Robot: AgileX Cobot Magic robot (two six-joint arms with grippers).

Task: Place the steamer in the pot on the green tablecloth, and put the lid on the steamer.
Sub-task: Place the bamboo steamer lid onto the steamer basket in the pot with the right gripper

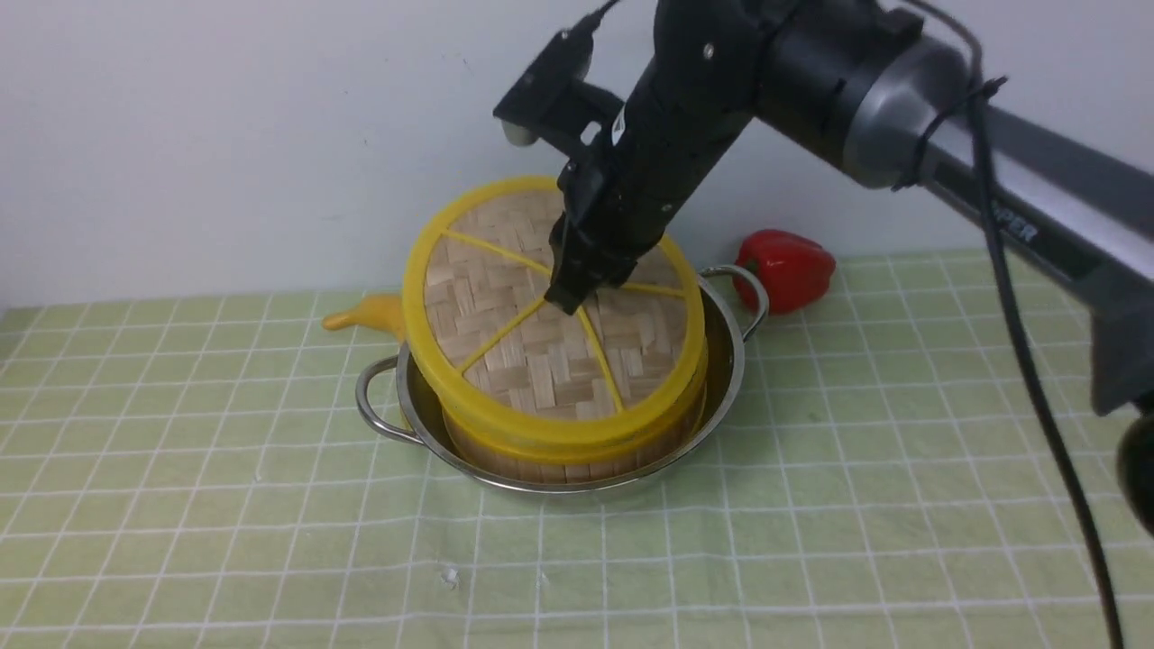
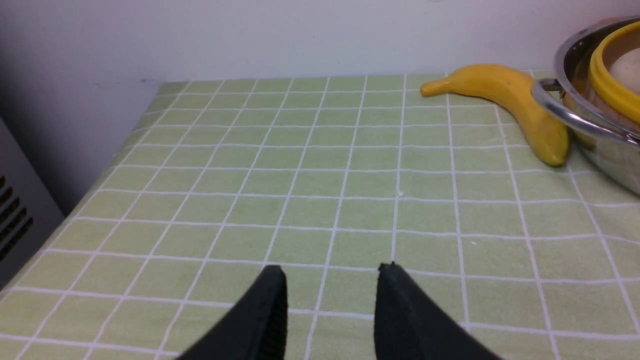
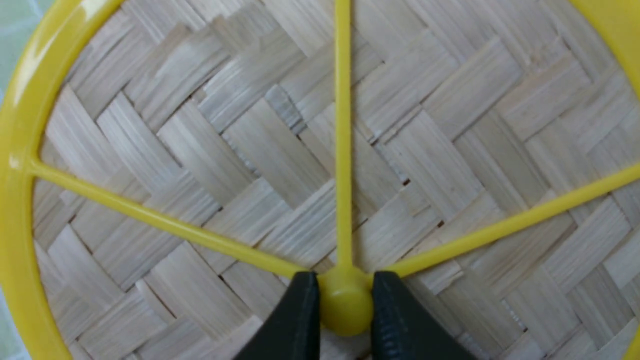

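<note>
Evidently step 2 of 2 is in hand: the steamer [image 1: 568, 470] sits in the pot [image 1: 732, 397], the right gripper [image 3: 346, 305] pinches the lid [image 1: 541, 361] by its knob above it, the left gripper [image 2: 331, 280] gapes partway, empty; next, lower squarely, then release.

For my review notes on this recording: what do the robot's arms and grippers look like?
The right arm is black and angular, with a silvery-grey band near its elbow, pale lettering ending in "PER", and a loose dark cable tied on. Its jaws are dark, slim and tapered. The left arm's body is out of sight; only its dark, narrow, pointed jaws show, in the left wrist view.
</note>
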